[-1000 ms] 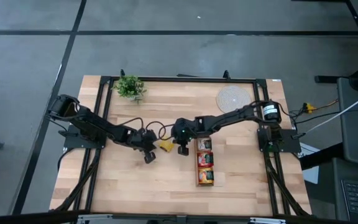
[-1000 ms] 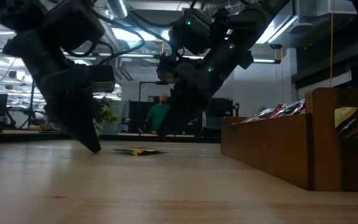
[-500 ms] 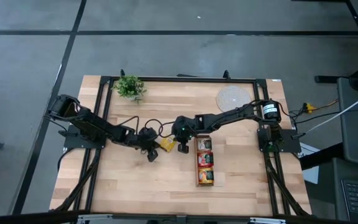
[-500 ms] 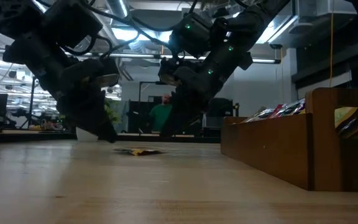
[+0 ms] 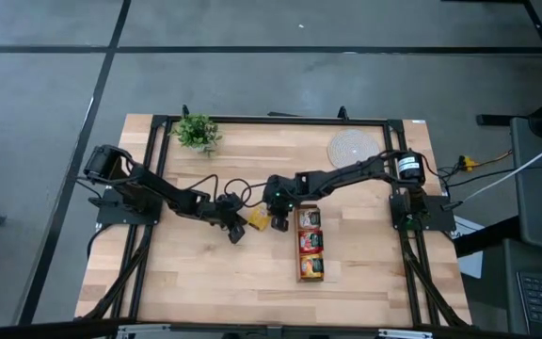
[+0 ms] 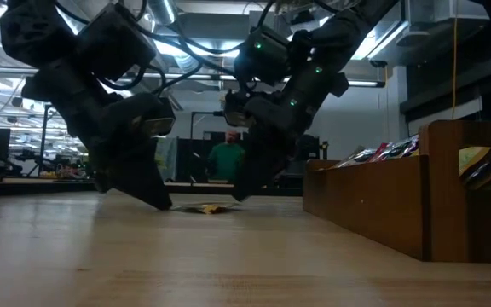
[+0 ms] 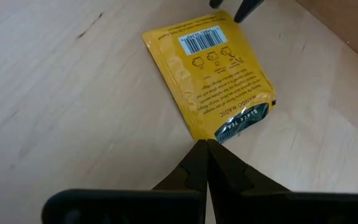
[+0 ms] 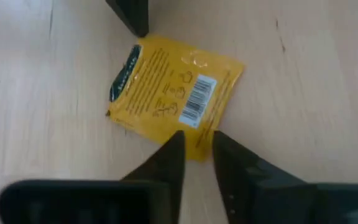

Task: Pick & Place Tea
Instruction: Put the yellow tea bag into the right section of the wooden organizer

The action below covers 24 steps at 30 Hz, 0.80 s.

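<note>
On the desk [image 5: 186, 273]: one loose yellow tea sachet [image 5: 258, 220], one wooden tray [image 5: 310, 264] of three compartments, one round woven mat [image 5: 351, 148], one potted plant [image 5: 197, 131], two arms.

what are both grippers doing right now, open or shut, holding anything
Left gripper: shut, empty, tips at one edge of the yellow tea sachet.
Right gripper: slightly open at the sachet's opposite edge, not gripping it.

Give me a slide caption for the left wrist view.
Shut left gripper touches the yellow tea sachet lying flat on the wooden table.
</note>
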### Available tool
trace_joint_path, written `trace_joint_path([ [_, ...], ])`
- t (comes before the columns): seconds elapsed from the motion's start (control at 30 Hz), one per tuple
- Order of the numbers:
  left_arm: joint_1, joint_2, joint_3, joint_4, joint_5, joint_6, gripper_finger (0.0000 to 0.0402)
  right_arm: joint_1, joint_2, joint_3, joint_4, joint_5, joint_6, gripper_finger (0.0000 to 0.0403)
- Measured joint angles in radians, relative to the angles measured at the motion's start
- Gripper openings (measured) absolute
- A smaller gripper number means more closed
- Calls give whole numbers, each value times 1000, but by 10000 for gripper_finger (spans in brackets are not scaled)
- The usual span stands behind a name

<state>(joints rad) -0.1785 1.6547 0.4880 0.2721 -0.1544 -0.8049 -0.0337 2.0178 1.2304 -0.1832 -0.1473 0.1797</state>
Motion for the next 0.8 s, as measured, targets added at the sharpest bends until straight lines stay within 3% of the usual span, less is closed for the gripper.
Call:
trace_joint_path([
  [0.23,-2,-9,-7,12,-5,13,2,-33,0,0,-25,-21,78,176],
  [0.4,-4,-8,-11,35,-24,25,2,-50,0,-14,-23,-135,113,221],
  [0.57,2,-7,-12,41,-30,34,2,-50,-2,-23,-14,-149,134,228],
  [0.8,9,-3,-14,112,-54,82,2,-52,33,-24,39,-250,168,207],
])
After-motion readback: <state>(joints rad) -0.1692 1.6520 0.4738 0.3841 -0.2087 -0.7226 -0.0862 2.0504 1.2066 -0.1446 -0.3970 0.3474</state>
